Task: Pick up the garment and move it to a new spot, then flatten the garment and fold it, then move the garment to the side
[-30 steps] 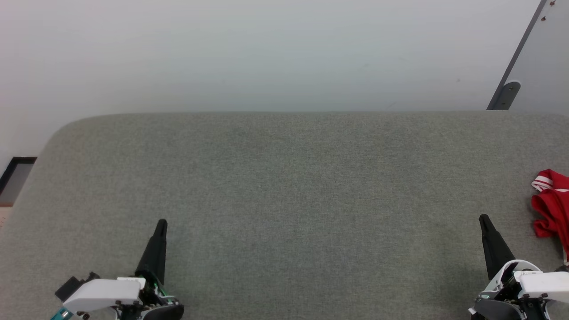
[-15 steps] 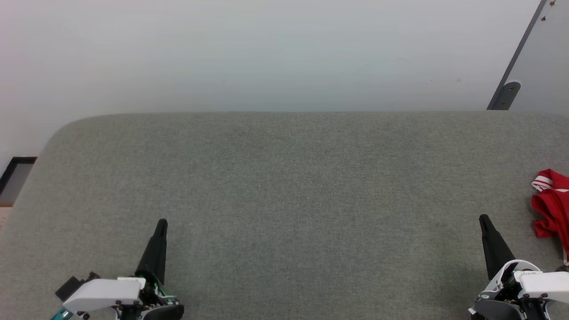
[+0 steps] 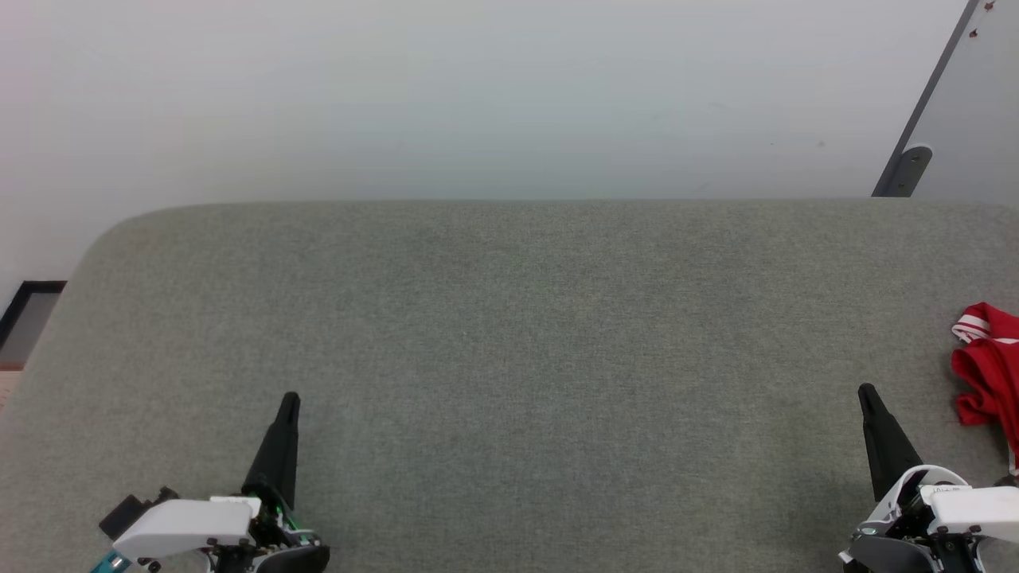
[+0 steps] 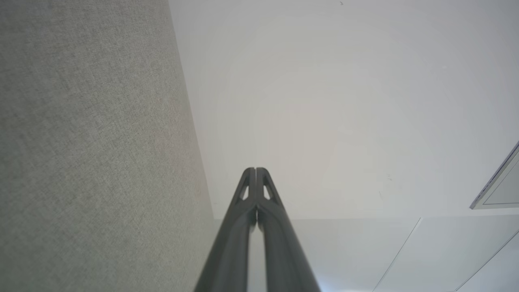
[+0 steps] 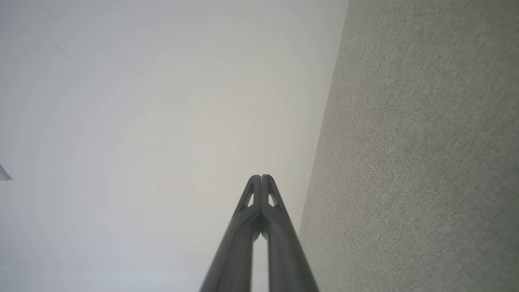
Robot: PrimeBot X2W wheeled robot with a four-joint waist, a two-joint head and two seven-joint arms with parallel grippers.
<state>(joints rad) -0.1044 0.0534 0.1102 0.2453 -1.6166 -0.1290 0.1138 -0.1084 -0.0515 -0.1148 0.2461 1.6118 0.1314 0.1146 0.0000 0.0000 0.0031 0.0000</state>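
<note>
Head view: my left gripper (image 3: 289, 402) at lower left, grey felt table (image 3: 509, 318) beneath, jaws pressed together, nothing held. My right gripper (image 3: 868, 395) at lower right, likewise closed, empty. Garment (image 3: 985, 374) crumpled, red with white-striped band, on table at right edge, near right gripper, not touching it.

Left wrist view: fingers (image 4: 239, 231) meet at tips, table at left.

Right wrist view: fingers (image 5: 284, 235) meet at tips, table at right.

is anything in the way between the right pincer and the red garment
Nothing visible does. The garment lies bunched on the table at the head view's right edge, just right of the shut right pincer, with bare grey surface between them.
</note>
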